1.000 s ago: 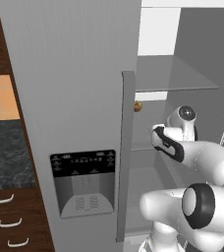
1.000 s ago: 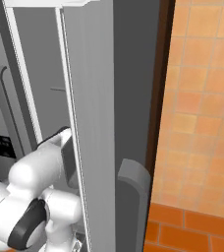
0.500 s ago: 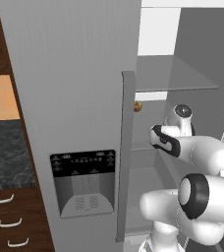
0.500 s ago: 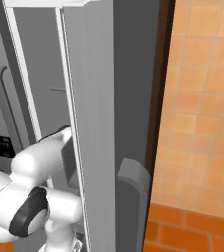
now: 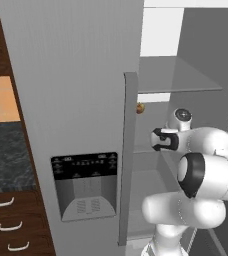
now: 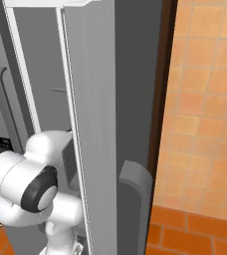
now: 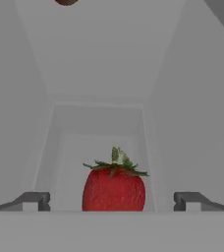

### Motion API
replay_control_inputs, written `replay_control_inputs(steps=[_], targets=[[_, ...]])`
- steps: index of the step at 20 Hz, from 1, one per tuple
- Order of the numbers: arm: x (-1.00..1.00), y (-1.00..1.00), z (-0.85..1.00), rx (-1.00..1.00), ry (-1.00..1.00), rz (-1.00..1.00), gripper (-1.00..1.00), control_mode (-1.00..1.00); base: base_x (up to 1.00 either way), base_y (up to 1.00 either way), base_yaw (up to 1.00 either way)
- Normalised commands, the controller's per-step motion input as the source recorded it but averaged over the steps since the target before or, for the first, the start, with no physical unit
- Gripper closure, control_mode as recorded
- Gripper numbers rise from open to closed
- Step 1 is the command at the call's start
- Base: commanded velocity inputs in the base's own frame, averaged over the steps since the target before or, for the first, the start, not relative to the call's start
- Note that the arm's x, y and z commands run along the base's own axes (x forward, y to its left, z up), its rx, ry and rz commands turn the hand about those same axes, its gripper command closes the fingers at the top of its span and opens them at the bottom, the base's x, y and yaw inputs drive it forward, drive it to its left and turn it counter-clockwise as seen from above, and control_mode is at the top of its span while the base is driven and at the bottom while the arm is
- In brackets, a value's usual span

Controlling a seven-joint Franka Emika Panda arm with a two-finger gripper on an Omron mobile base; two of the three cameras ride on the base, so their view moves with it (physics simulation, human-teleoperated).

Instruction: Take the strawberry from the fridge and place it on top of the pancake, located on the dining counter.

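The strawberry [image 7: 114, 187], red with a green leafy top, stands upright on a shelf inside the open fridge [image 5: 76, 75]. In the hand view it sits right between my two dark fingertips [image 7: 35, 199], close in front of the hand. My gripper [image 7: 111, 201] is open, with a wide gap on each side of the berry and no contact. In the left base view my arm [image 5: 201, 150] reaches into the fridge compartment behind the door edge. The pancake and the dining counter are out of view.
A small yellowish-brown round item [image 5: 140, 107] lies on the shelf level above, seen at the top edge of the hand view [image 7: 66, 1]. Grey fridge walls close in on both sides. The open right door [image 6: 93, 99] stands beside my arm; dark wooden drawers [image 5: 6, 225] are at left.
My hand has moved slightly deeper into the fridge, and the elbow has swung higher. The jaws have stayed open.
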Motion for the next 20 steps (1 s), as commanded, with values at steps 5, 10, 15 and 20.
replay_control_inputs(steps=[5,10,15,20], targets=[[0.27,-0.04,-0.3,0.0,0.0,0.0,-1.0,-1.0,0.0,0.0,0.0],[0.0,0.0,-0.25,0.0,0.0,0.0,1.0,-1.0,0.0,0.0,0.0],[-0.43,0.0,-0.25,0.0,0.03,0.0,1.0,-1.0,0.0,0.0,0.0],[-0.26,0.01,-0.22,-0.01,0.0,0.0,1.0,-1.0,0.0,0.0,0.0]])
